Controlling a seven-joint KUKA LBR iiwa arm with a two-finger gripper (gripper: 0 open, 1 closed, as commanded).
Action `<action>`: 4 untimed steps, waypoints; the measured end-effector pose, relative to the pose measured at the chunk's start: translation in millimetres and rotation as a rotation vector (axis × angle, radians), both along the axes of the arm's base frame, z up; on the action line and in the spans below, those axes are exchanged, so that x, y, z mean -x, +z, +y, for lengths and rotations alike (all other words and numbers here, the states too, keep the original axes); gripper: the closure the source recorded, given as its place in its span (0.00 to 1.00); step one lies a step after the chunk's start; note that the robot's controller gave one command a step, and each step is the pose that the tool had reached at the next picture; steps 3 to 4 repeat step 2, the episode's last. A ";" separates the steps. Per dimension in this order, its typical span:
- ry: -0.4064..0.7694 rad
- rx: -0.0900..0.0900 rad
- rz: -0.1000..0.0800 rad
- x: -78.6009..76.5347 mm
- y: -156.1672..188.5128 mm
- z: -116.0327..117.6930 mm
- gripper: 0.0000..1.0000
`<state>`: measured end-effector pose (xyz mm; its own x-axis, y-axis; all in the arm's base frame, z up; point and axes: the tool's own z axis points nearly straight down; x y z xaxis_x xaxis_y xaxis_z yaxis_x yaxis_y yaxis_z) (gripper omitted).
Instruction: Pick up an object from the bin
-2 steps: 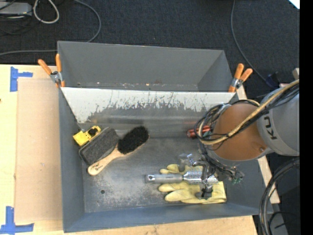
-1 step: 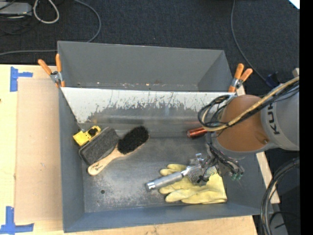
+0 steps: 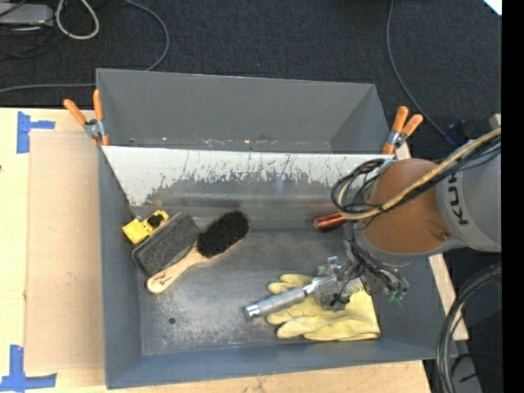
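At 4 o'clock of bin point(image 3: 205, 326), gripper point(image 3: 340, 283) low over silver rod-shaped tool point(image 3: 282, 302) on yellow glove point(image 3: 344, 326); opening width: cannot tell.

Bin point(image 3: 123, 326) with brush point(image 3: 209, 242), glove point(image 3: 348, 326), yellow toy point(image 3: 142, 227)

A silver tool point(image 3: 282, 300) lies in the front right part of the bin point(image 3: 123, 301). Its smooth round handle points toward the front left. Its far end, up to the right, looks bristly (perhaps a round brush head, though that part is hard to make out). The tool rests slantwise across a yellow rubber glove point(image 3: 344, 326). The glove is spread flat on the floor, fingers pointing left, with one finger showing beyond the handle.
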<state>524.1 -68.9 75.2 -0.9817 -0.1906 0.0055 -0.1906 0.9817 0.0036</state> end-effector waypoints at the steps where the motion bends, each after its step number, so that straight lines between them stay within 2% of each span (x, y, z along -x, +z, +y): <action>1: 0.001 -0.001 0.005 1.3 7.8 0.7 1.00; 2: 0.003 -0.001 0.005 1.2 24.8 1.3 1.00; 4: 0.003 -0.001 0.005 1.2 24.8 1.3 1.00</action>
